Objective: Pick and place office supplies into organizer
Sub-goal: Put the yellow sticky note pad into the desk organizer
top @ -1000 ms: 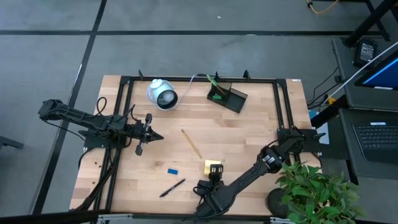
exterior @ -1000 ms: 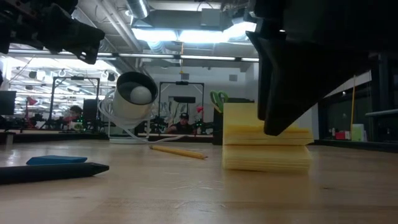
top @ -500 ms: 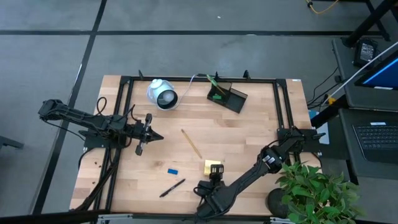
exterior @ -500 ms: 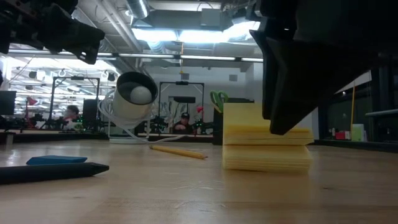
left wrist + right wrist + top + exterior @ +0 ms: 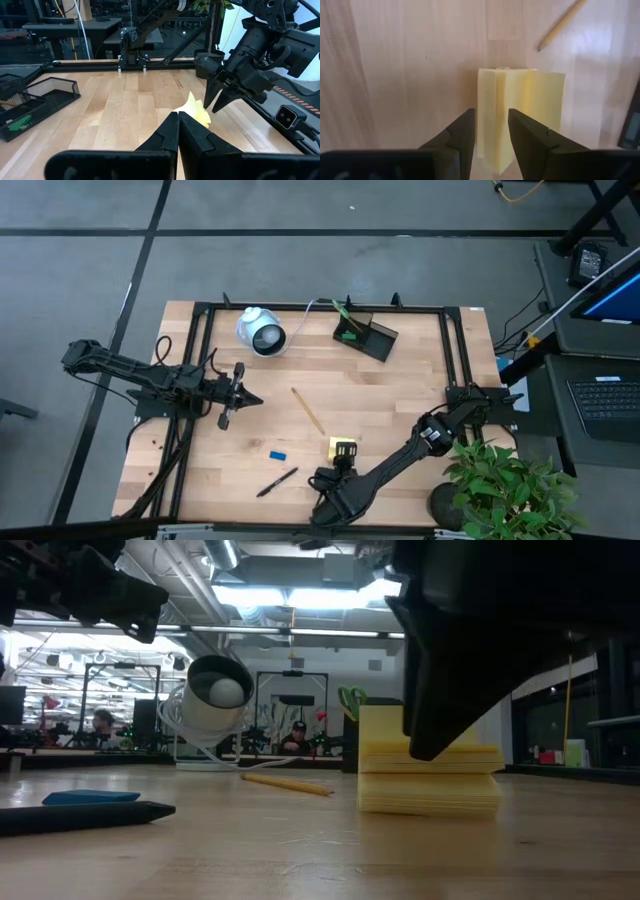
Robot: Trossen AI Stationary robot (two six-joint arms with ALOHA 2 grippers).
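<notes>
1. The sticky-note pad [image 5: 342,448] is a thick square yellow block lying flat on the wooden worktop [image 5: 380,400], near its front edge; in the right wrist view its stacked page edges show along one side
2. The right gripper [image 5: 345,464] hangs just over the pad, jaws parted and set astride part of the block; I cannot tell whether they touch it
3. A pencil [image 5: 308,411] lies just beyond the pad; a blue eraser [image 5: 278,453] and a black pen [image 5: 276,482] lie off to its left
4. The organizer [image 5: 366,335] sits at the far edge, well apart, green-handled scissors [image 5: 346,332] in it, a white round device [image 5: 260,332] to its left
5. The left gripper [image 5: 240,388] waits over the worktop's left side, jaws clenched on nothing
</notes>
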